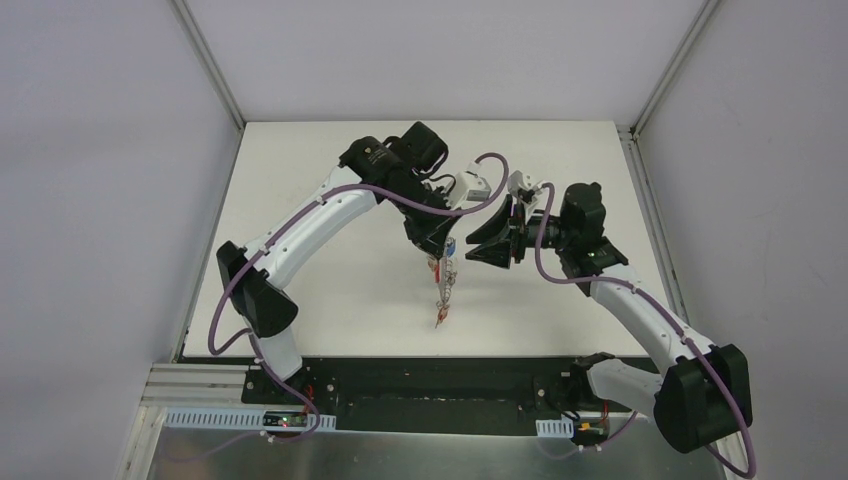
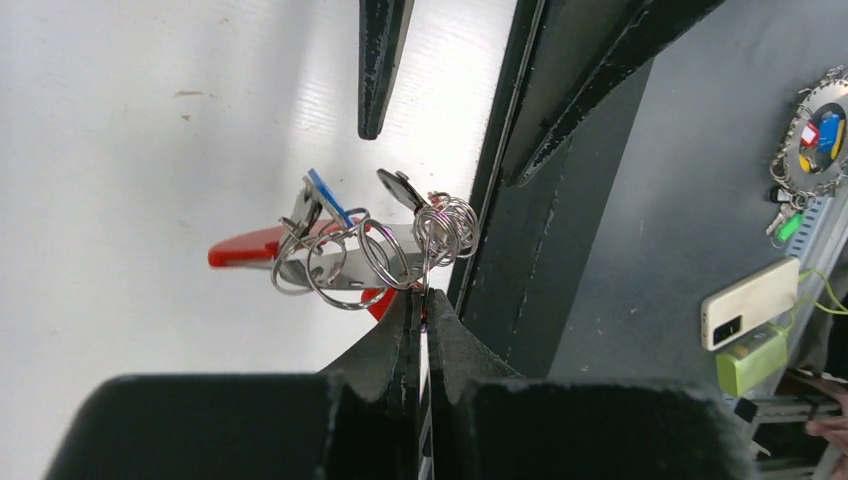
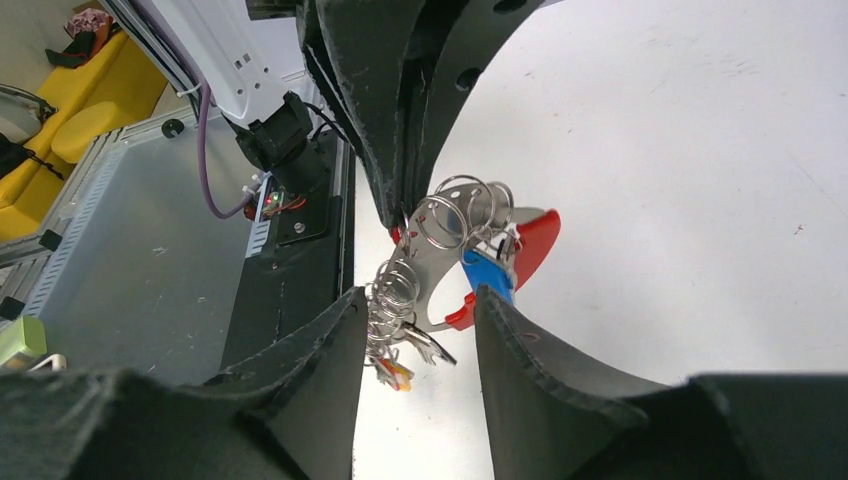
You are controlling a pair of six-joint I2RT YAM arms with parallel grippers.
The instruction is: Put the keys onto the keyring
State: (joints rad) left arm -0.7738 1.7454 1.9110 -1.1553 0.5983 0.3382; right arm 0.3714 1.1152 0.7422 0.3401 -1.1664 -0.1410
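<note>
My left gripper (image 1: 436,246) is shut on one grey ring of the keyring (image 1: 443,282), which hangs below it above the white table (image 1: 330,200). In the left wrist view my left gripper (image 2: 424,297) pinches a ring of the keyring (image 2: 350,262), with the red curved band (image 2: 245,247), a blue tag (image 2: 325,195) and a black-headed key (image 2: 400,188) on it. My right gripper (image 3: 415,310) is open, its fingers just short of the hanging keyring (image 3: 450,235) without touching. A blue-headed key (image 3: 488,272) and a small silver key (image 3: 428,346) hang there. In the top view my right gripper (image 1: 472,247) is just right of the bunch. A red piece (image 1: 440,318) shows at the bunch's lowest end.
The black base rail (image 1: 430,380) runs along the table's near edge. Off the table, the left wrist view shows a phone (image 2: 750,300), a green box (image 2: 750,362) and another bunch of rings with coloured tags (image 2: 815,140). The two arms stand close together over the table's middle.
</note>
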